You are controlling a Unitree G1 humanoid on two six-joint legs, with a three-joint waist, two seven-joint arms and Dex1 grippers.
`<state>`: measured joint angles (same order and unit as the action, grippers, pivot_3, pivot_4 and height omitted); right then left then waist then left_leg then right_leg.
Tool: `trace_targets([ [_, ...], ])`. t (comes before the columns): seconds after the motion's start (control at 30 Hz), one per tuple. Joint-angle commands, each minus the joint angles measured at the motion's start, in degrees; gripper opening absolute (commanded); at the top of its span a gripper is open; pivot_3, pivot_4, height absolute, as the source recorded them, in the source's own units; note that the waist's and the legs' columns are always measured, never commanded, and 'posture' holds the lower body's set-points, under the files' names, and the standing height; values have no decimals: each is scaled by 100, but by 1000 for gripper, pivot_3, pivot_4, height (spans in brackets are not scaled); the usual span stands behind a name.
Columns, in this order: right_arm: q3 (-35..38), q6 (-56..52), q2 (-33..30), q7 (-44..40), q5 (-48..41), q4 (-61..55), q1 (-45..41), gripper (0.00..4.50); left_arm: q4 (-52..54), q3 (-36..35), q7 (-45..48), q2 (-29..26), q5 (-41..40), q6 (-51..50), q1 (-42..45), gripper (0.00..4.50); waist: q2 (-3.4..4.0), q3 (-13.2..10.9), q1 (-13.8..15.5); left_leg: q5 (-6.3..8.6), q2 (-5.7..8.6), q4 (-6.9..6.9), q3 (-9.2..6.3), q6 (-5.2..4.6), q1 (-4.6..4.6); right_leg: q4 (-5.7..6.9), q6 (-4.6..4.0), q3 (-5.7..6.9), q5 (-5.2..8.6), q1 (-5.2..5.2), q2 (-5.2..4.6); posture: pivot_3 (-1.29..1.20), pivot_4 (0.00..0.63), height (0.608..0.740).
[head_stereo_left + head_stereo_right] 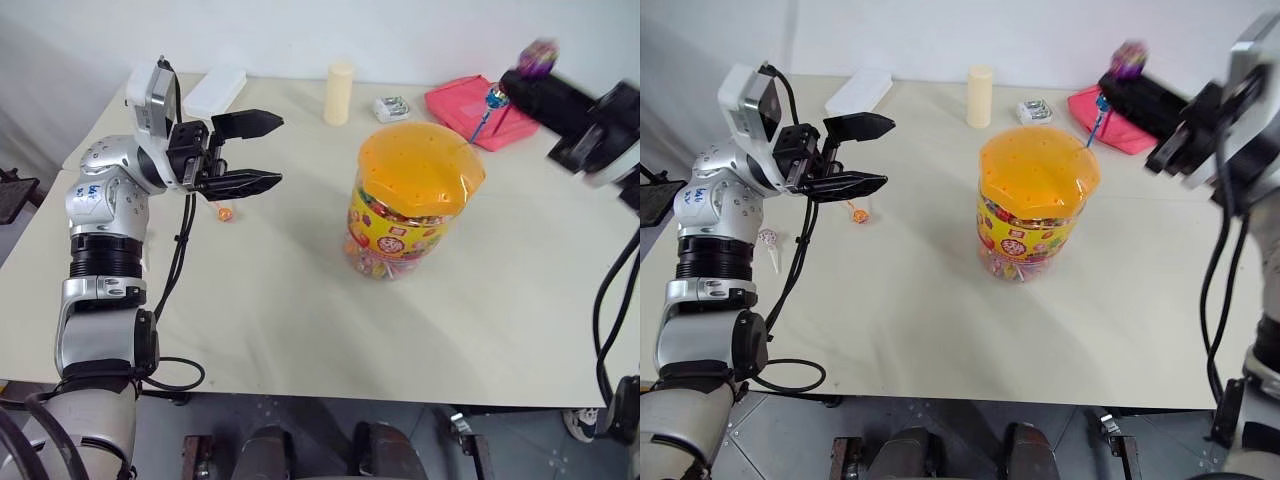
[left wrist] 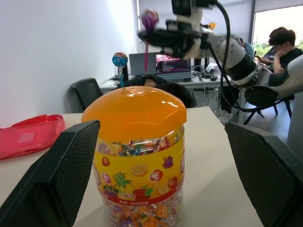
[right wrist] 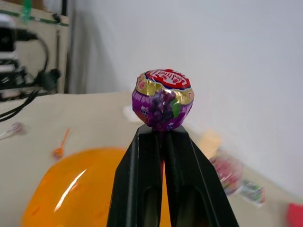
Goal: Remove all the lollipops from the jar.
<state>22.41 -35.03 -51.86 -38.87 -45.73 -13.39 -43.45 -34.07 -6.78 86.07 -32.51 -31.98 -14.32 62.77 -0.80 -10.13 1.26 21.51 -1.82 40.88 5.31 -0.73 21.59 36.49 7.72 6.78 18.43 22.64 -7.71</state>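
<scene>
The jar (image 1: 415, 195), a clear tub with a domed orange lid, stands at the table's middle. A blue lollipop (image 1: 495, 97) sticks up from the lid's far right side. Up and to the right of the lid, my right gripper (image 3: 163, 132) is shut on the stick of a purple lollipop (image 3: 163, 100), whose head sits just past the fingertips. My left gripper (image 1: 282, 150) hovers open and empty, left of the jar and pointing at it. An orange lollipop (image 1: 225, 212) lies on the table below the left gripper. A pinkish lollipop (image 1: 767, 238) lies further left.
A cream cylinder (image 1: 339, 92), a white box (image 1: 214, 92), a small packet (image 1: 391, 108) and a pink pouch (image 1: 465, 105) line the table's far side. The left wrist view shows a seated person (image 2: 284, 40) and desks beyond the table.
</scene>
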Motion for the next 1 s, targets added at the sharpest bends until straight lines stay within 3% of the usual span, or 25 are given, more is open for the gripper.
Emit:
trace_targets([
  [0.03, 658, -443, -538, 338, 8, -103, 88, 103, 3, 40, 643, -49, -205, 137, 195, 4500, 0, 0, 9, 0, 0, -1, -1, 0, 0, 0, 0, 1, 0, 0, 0, 0, 150, 740],
  [0.13, 1516, -1514, -1122, 545, 127, -382, 1146, 103, -82, 123, 643, -102, -210, 138, 211, 4500, -1, 0, 32, 2, 0, -3, -6, -4, 8, -3, 0, 8, 0, 0, -2, 0, 150, 740],
  [0.23, 2110, -2330, -1236, 663, 205, -700, 2214, 103, -101, 177, 643, -145, -243, 135, 208, 4500, -1, 1, 19, 5, 3, 2, -5, -9, 14, -7, 0, 11, 0, 0, -5, 0, 150, 740],
  [0.33, 2366, -2938, -1064, 885, 465, -836, 3227, 103, -107, 240, 643, -167, -254, 106, 203, 4500, 1, 1, 12, 5, 4, 2, -1, -9, 17, -5, 1, 8, -1, 5, -6, 0, 150, 740],
  [0.43, 2123, -2907, -626, 1253, 962, -629, 4068, 103, -84, 355, 643, -182, -248, 58, 179, 4500, -3, 3, 10, 5, 1, 6, -1, -8, 16, -3, 1, 6, 0, 4, -1, 0, 150, 740],
  [0.7, 1002, -2512, 175, 1950, 1790, 583, 3854, 103, -71, 504, 643, -203, -249, 71, 189, 4500, 12, 3, -20, 5, 2, 7, 5, -8, 14, -4, 4, -5, -2, 8, -1, 0, 150, 740],
  [0.87, 774, -2307, 430, 2077, 2003, 1035, 3522, 103, 2, 455, 642, -161, -251, 41, 159, 4500, 19, 3, -22, 4, 2, 6, 6, -8, 14, -5, 4, -6, -2, 8, 0, 0, 150, 740],
  [1.0, 939, -2232, 520, 2091, 2055, 833, 3586, 1102, 77, 405, 608, -158, -257, 4, 98, 4500, 19, 3, 3, 4, 3, 7, 5, -8, 14, -4, 4, -6, -2, 8, -1, 0, 150, 740],
])
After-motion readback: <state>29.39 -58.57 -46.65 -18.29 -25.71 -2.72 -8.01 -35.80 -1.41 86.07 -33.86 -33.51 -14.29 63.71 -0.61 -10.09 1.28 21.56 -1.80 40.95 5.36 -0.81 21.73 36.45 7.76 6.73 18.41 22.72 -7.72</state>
